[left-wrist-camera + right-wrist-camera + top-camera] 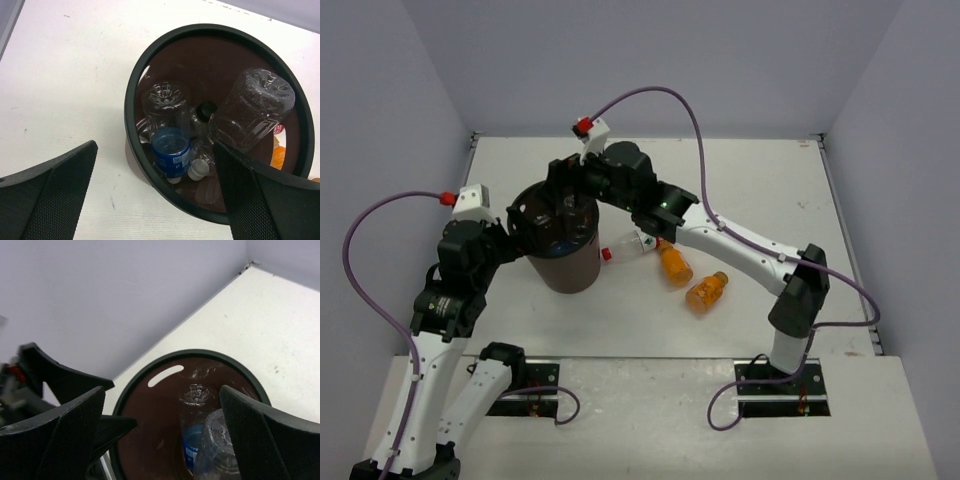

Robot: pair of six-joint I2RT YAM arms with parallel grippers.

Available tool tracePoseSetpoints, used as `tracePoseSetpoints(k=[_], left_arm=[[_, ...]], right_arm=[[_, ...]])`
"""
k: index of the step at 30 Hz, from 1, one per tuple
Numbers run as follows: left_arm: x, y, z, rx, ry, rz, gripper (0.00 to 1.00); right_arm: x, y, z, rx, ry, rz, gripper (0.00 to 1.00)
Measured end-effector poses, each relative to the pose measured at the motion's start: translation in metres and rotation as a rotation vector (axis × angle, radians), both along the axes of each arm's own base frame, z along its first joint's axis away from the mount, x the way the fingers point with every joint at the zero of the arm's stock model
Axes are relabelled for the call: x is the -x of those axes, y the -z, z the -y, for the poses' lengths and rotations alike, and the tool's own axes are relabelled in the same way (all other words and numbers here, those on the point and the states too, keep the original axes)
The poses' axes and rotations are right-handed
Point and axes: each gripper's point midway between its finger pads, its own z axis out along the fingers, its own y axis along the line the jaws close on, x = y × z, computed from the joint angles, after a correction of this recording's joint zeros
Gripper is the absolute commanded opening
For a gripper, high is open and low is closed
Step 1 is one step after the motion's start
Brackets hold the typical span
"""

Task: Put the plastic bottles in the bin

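Right gripper (162, 389): jaws wide, empty, above bin (200, 353); advised: rise straight clear, then fetch red-capped bottle (628, 246).

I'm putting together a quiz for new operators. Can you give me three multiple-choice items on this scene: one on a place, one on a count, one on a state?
1. Where do the two orange bottles lie?
A) inside the bin
B) on the table, right of the bin
C) at the table's far edge

2. How many bottles lie on the table outside the bin?
A) one
B) five
C) three

3. How is the right end effector?
A) open above the bin
B) shut on a bottle
C) resting on the table

Answers:
1 B: the top view shows both on the table just right of the bin.
2 C: the red-capped bottle and the two orange ones.
3 A: its fingers stand wide apart over the bin's mouth, with nothing between them.
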Motion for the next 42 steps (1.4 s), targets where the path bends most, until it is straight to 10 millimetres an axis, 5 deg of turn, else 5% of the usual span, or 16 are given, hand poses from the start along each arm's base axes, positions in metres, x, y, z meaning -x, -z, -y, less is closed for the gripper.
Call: tracePoseSetpoints(k=[4,9,13,17,19,27,42], left_arm=[[0.0,-0.001,-0.001,-0.001,-0.004,0.003,1.0],[0.0,-0.001,-0.001,-0.001,-0.004,0.004,1.0],[0.0,-0.001,0.0,0.0,-0.003,0.005,1.0],[-0.001,0.0,0.0,0.0,-0.002,0.001,1.0],[-0.002,0.0,0.0,-0.001,-0.002,0.001,1.0],[-0.003,0.012,0.0,-0.003,-0.002,-0.012,1.0],[-0.002,0.022,-0.001,-0.008,-0.006,-0.032,1.0]], right_arm=[[0.004,-0.035,0.042,-0.047,0.117,0.032,0.99],[0.006,-0.044,0.132,-0.095,0.382,-0.045,0.99],[0.007,-0.008,0.215,-0.117,0.583,-0.17,0.99],[0.027,0.079,0.294,-0.069,0.757,-0.35,0.99],[0.044,0.12,0.315,-0.011,0.804,-0.435,0.99],[0.091,0.219,0.346,0.114,0.926,-0.734,0.99],[0.099,0.306,0.321,0.276,0.967,-1.047,0.99]])
